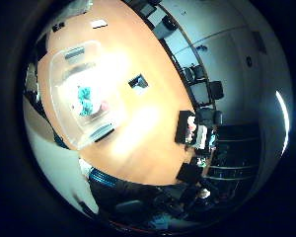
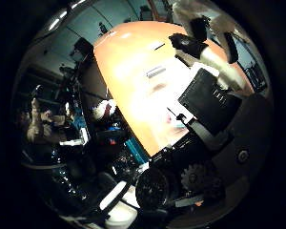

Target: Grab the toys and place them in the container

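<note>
Hand (image 2: 205, 62) is high above the orange table (image 1: 153, 133); the little-finger-side view takes in most of the tabletop at once.

Progress, judged from how things lie: a clear plastic container (image 1: 64, 79) stands on the table, and inside it lie a teal toy (image 1: 85, 100) and, touching it, a small pink toy (image 1: 103, 106). So at least two toys appear to be in already. On the bare table near the container lies one small dark item (image 1: 138, 82); too small to tell whether it is a toy left to pick or something else. Much of the tabletop is washed out by glare, so other toys could be hidden there.

Toys in the container: teal one is crumpled and irregular, likely soft; pink one is smaller and rounded.

Fingers: in the thumb-side view the white and black fingers (image 2: 214, 59) extend loosely out over the table, not curled, with nothing held between them.
</note>
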### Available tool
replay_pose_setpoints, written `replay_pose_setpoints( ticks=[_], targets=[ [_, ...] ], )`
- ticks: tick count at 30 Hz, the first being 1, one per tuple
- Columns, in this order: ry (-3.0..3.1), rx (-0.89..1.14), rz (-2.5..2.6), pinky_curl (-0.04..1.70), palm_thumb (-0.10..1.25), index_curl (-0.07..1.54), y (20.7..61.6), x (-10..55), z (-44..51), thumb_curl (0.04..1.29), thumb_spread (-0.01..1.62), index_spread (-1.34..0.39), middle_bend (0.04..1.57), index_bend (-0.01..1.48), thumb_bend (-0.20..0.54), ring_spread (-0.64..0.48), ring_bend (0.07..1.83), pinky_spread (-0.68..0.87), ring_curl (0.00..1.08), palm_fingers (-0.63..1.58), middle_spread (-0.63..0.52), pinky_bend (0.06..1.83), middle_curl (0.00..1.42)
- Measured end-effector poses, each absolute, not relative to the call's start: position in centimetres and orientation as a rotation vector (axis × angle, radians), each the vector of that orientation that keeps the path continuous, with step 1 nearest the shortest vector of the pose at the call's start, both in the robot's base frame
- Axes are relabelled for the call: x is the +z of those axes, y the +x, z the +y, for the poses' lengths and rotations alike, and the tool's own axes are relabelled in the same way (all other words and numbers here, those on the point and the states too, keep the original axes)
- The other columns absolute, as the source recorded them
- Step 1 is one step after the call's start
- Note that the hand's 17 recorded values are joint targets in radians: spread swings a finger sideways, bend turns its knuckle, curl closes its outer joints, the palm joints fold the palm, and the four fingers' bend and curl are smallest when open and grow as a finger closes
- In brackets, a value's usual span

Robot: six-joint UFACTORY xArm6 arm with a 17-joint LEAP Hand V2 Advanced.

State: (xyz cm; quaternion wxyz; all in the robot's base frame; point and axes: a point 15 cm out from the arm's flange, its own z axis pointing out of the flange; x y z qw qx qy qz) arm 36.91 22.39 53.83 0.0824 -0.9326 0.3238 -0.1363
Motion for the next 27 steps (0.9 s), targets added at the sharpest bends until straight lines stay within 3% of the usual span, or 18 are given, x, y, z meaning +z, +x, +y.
replay_pose_setpoints(
  ticks=[11, 14, 17, 22, 27],
  targets=[
    [-2.814, -0.37, 0.966, 0.42, 1.05, 0.72, 37.3, 52.2, 23.4, 0.49, 0.94, -0.56, 0.75, 0.26, -0.023, -0.38, 0.91, -0.56, 0.54, 1.07, -0.43, 1.02, 0.73],
    [-2.816, -0.37, 0.968, 0.41, 1.02, 0.7, 37.4, 52.1, 23.4, 0.5, 0.92, -0.57, 0.68, 0.17, -0.023, -0.4, 0.9, -0.57, 0.54, 0.95, -0.44, 1.02, 0.72],
    [-2.819, -0.37, 0.97, 0.41, 1.0, 0.65, 37.4, 52.0, 23.3, 0.5, 0.93, -0.58, 0.63, 0.16, -0.024, -0.41, 0.89, -0.53, 0.54, 0.79, -0.46, 1.01, 0.71],
    [-2.82, -0.37, 0.967, 0.34, 0.89, 0.59, 37.5, 52.0, 23.2, 0.46, 1.02, -0.56, 0.47, 0.25, -0.033, -0.32, 0.74, -0.18, 0.48, 0.38, -0.38, 0.86, 0.63],
    [-2.807, -0.354, 0.968, 0.28, 0.79, 0.51, 37.4, 52.3, 22.9, 0.4, 1.05, -0.51, 0.32, 0.21, -0.028, -0.13, 0.58, 0.17, 0.39, 0.25, -0.23, 0.83, 0.52]
  ],
)
